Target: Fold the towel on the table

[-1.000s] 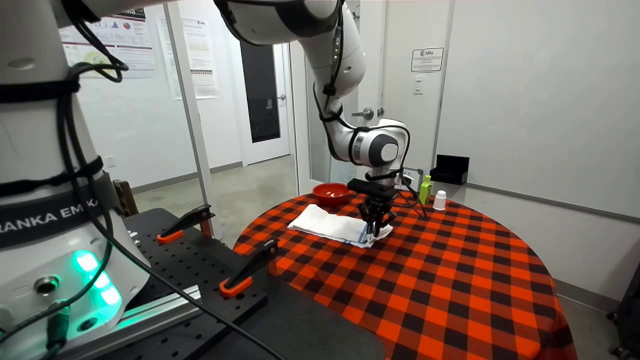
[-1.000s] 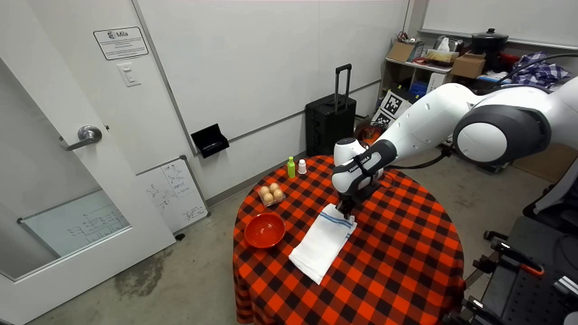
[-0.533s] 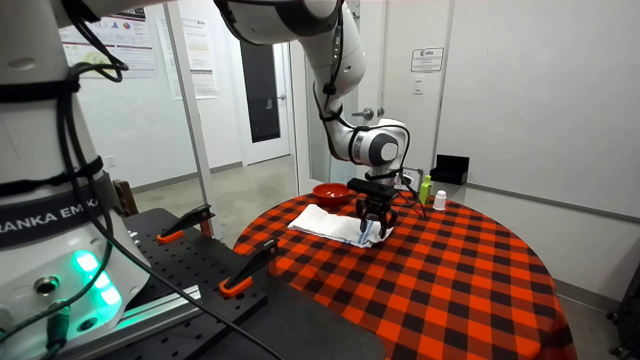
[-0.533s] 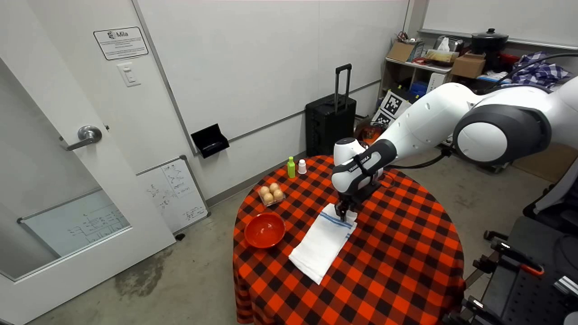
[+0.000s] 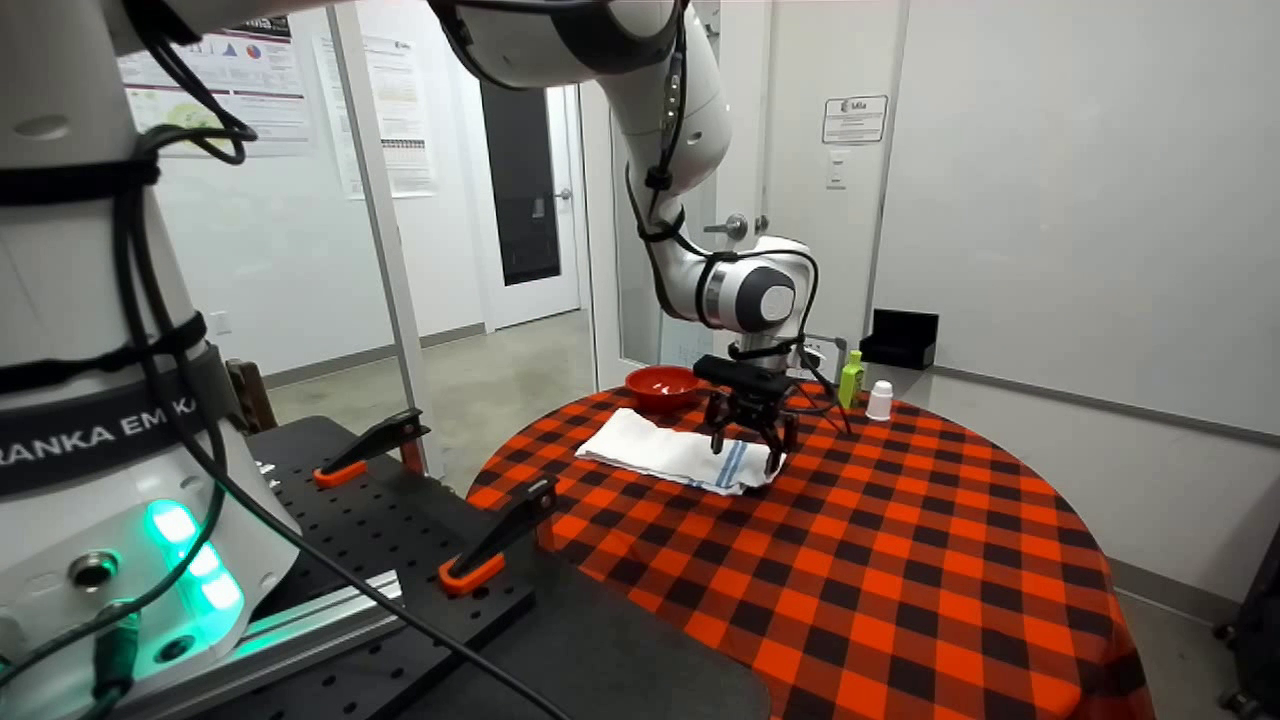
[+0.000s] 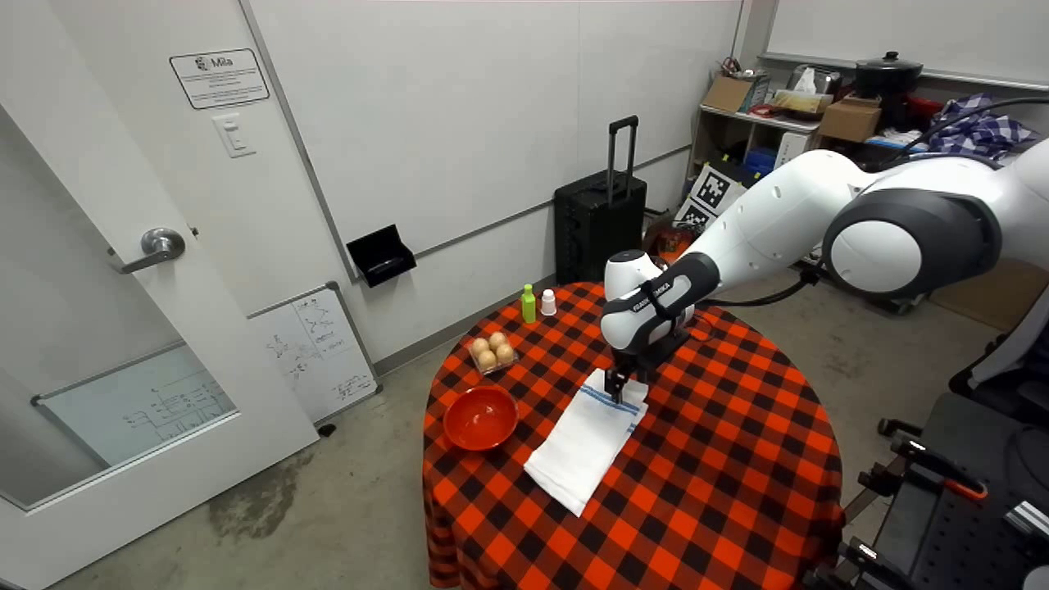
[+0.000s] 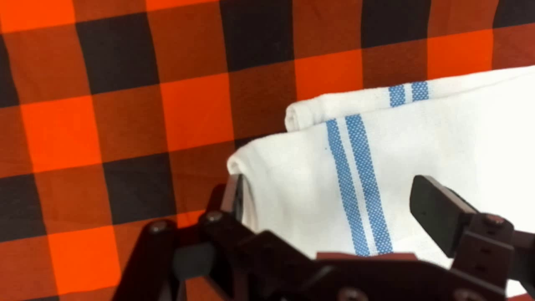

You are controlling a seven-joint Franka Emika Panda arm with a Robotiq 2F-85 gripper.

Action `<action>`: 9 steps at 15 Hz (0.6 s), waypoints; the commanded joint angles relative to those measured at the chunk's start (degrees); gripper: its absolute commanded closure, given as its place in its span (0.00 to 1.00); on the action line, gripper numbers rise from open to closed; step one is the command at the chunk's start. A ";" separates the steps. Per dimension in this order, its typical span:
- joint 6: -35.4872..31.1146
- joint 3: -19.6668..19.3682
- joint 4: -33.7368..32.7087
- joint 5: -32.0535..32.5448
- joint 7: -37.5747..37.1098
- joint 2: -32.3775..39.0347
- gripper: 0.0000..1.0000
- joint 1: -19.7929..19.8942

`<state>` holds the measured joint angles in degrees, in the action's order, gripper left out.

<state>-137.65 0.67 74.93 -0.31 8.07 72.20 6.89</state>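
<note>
Tablecloth [image 5: 900, 560] in red-and-black buffalo check, spread right across the round table [image 6: 737, 467], and over it comes the white Franka Emika arm [image 6: 783, 213], reaching in from the right in an exterior view, barely shifted through this last second. Below it lies the white towel [image 6: 583, 451], folded into a long layered strip on the table, plain end near, blue-striped end far, lying much as it did a second ago. And the gripper [image 7: 328, 198] is where the change is! A second ago its jaws stood close together at that striped end; half a second ago, partway apart; now they are spread wide. In the wrist view the left jaw sits at the towel's rolled edge, the right jaw over the white beyond the stripes. Touching the towel or just above it? I can't tell. Left of the towel, the red bowl [image 6: 480, 419] holds its spot, near but apart. Beyond it rests a clear carton [image 6: 500, 368] of brown eggs [image 6: 487, 359], unmoved. At the far edge, a lime-green bottle [image 6: 529, 306] stands upright, and just beside it, on its right, a small white container [image 6: 548, 304], both where they were.
</note>
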 commanded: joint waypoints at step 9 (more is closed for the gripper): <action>-3.30 1.67 0.03 -0.24 2.88 0.10 0.00 1.28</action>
<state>-138.87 1.59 74.93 -0.33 9.31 72.21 7.51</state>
